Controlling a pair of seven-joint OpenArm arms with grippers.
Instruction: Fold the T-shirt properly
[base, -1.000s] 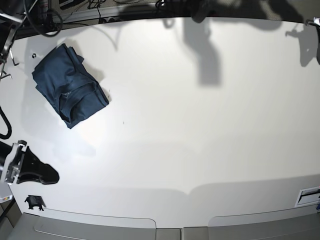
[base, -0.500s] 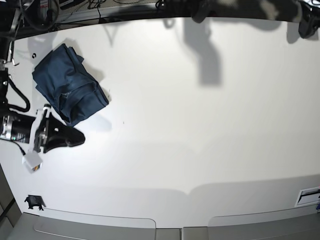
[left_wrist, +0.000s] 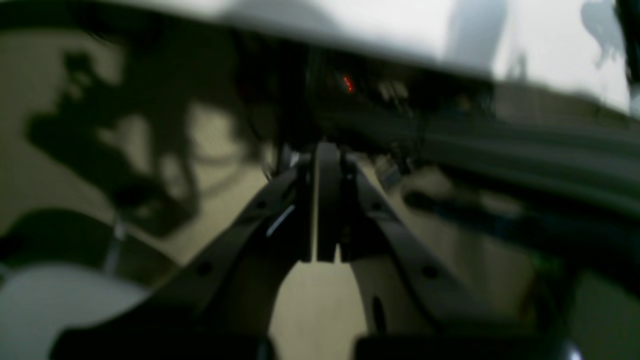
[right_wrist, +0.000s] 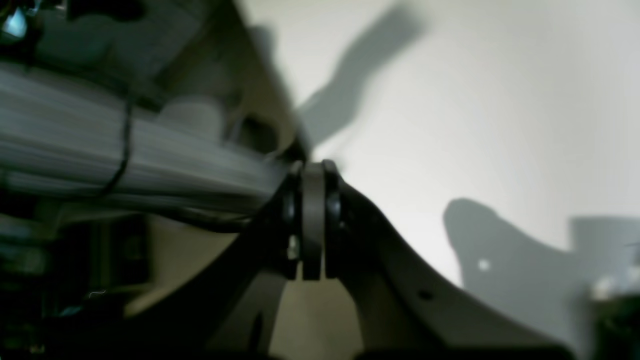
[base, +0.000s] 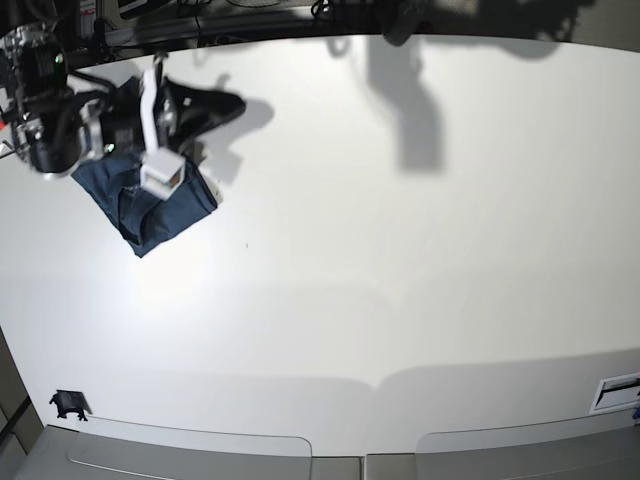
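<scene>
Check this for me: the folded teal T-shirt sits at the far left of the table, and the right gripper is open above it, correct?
Not quite. The right gripper is shut; the right wrist view shows its jaws pressed together. The rest holds: the base view shows the folded T-shirt at the far left of the table, with that arm above it.

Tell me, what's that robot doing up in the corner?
A two-armed robot is meant to fold the T-shirt, a dark blue bundle lying at the far left of the white table. The right end effector hangs over it, shut and holding nothing. The left end effector is shut and empty too, pointing off past the table's edge. Nothing grips the shirt at this moment.
</scene>
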